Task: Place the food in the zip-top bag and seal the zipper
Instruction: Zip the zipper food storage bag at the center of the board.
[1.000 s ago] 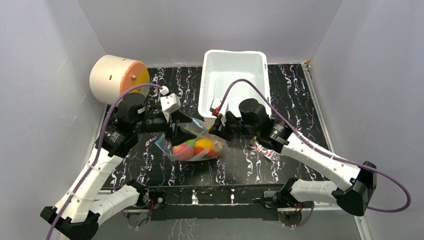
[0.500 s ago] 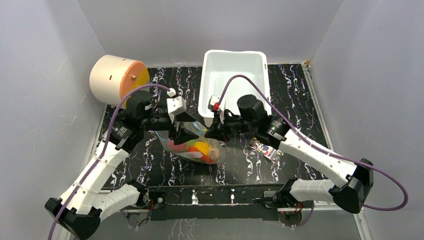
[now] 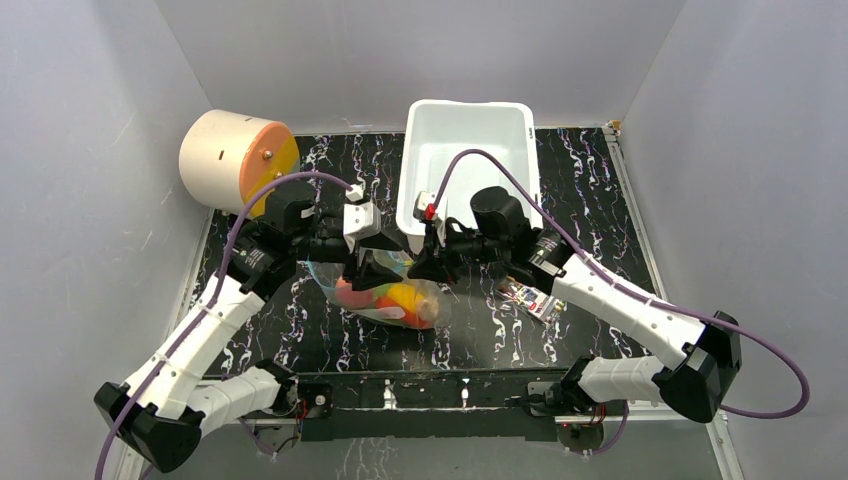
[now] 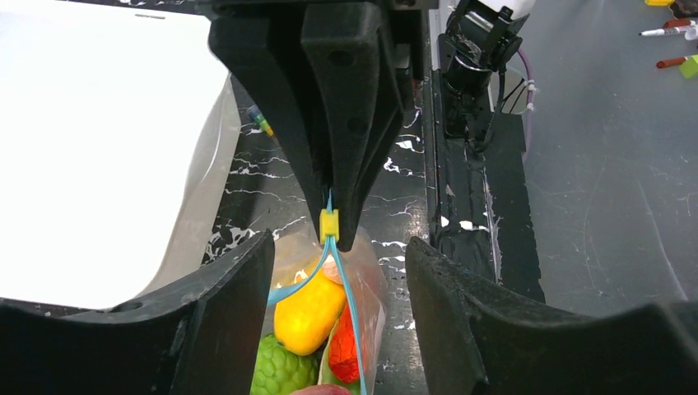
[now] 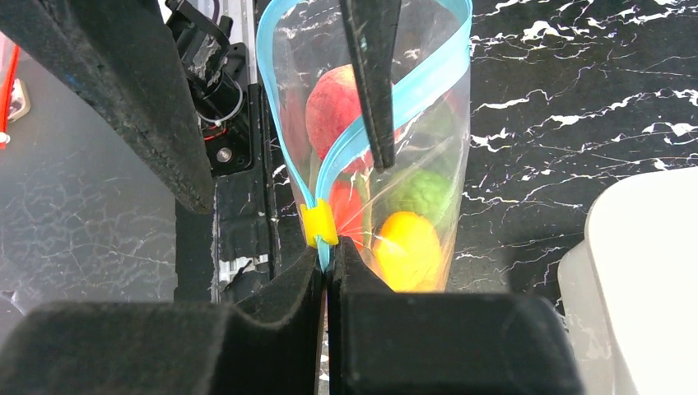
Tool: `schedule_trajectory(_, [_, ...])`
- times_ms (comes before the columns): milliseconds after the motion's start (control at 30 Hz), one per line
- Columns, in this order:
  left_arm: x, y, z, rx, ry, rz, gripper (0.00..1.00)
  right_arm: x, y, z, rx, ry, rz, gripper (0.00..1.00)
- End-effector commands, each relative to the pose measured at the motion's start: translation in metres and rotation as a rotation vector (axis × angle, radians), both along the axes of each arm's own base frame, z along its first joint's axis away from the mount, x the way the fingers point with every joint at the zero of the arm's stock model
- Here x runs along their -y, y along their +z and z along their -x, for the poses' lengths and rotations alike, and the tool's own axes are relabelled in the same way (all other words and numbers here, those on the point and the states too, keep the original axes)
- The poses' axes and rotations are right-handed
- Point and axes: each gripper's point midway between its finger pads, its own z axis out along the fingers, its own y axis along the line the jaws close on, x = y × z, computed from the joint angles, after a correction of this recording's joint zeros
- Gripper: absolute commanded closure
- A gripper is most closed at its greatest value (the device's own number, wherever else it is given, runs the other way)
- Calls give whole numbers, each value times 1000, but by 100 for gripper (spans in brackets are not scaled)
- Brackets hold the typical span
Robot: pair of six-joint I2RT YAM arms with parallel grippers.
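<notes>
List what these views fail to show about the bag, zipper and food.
- Top view: zipper mostly hidden beneath the left end effector and right end effector.
- Left wrist view: bottom edge cuts off the zip-top bag; food count unclear.
- Right wrist view: top edge cuts off the bag's mouth.

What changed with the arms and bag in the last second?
The left gripper lowered a little and partly closed beside the right gripper. The right gripper stayed pinched on the zipper; the food stayed inside, the bin unmoved.
</notes>
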Motion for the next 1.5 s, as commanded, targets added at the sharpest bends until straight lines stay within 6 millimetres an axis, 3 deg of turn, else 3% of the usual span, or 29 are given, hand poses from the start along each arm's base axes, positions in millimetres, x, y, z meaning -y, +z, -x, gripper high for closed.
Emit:
schedule_trajectory(0, [7, 0, 9, 41, -84, 21, 45, -9, 35, -4, 74, 26, -99, 100])
schedule_trajectory(300, [14, -8, 7, 43, -82, 7, 68, -8, 37, -2, 89, 35, -113, 100])
schedule_trajectory(633, [14, -4, 3, 66, -40, 7, 99, -4, 34, -2, 91, 12, -103, 100])
schedule_trajectory(1000, [-2, -21, 5, 53, 11, -92, 100, 11, 25, -11, 223, -43, -95, 100])
schedule_trajectory(1233, [-3, -16, 10, 43, 14, -74, 100, 13, 17, -10, 262, -19, -73, 100])
schedule_trajectory(1267, [-2, -14, 11, 44, 12, -63, 100, 13, 16, -9, 266, -11, -71, 99])
schedule_trajectory(1400, [2, -8, 13, 34, 0, -23, 100, 12, 21, -4, 294, 23, -90, 67])
schedule_trajectory(1467, [3, -7, 14, 30, -4, -10, 100, 11, 25, -2, 317, 38, -114, 63])
